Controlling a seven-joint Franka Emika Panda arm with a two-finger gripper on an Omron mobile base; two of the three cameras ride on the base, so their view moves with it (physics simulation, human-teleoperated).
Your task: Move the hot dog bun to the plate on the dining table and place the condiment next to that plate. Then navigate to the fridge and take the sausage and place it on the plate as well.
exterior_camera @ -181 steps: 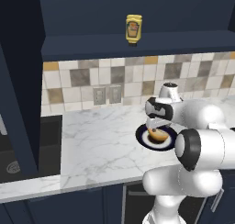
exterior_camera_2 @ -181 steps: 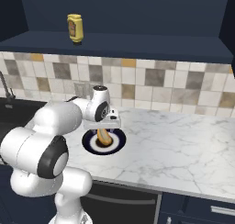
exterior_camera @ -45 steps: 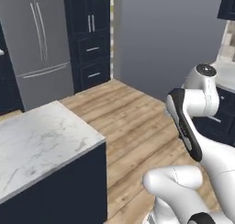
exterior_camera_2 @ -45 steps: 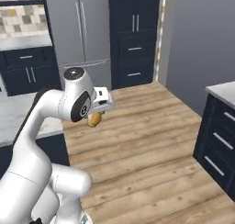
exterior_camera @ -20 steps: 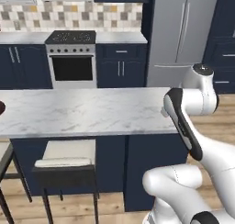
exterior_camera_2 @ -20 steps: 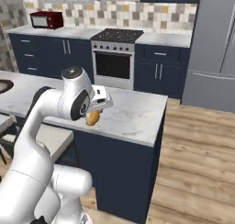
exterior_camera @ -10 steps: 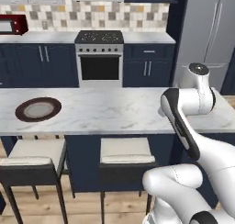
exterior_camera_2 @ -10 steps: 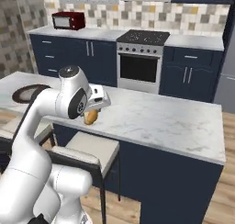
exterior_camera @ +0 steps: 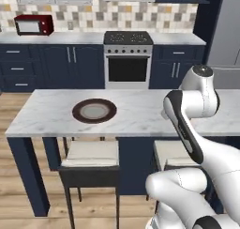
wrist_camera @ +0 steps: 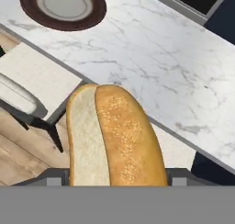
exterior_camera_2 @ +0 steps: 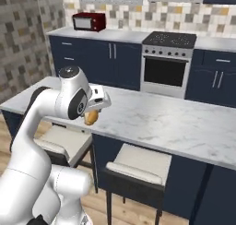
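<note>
The gripper point(exterior_camera_2: 92, 114) holds the hot dog bun point(wrist_camera: 114, 136), its fingers set apart on either side of the roll and clamped against it. In the hand view the bun hangs lengthwise from the gripper, with a pale cream cut face on one side and a golden tan crust, speckled with small seeds, on the other. In the right base view the bun point(exterior_camera_2: 91, 117) shows as a small orange-tan lump just under the white hand.

Taking the dining table point(exterior_camera: 140, 115) as the landmark: the bun hangs in the air above the table's near edge, not touching the white grey-veined marble top. The plate point(exterior_camera: 94, 110), round with a wide dark brown rim and a pale grey centre, lies flat on the table top, well apart from the bun and toward the other end of the table. Nothing lies on the plate. Two stools with pale seats point(exterior_camera: 90, 154) stand tucked under the near side of the table. Beyond the table's far side stands a steel oven point(exterior_camera: 127, 59) among navy cabinets, and a red microwave point(exterior_camera: 33, 25) sits on the back counter
</note>
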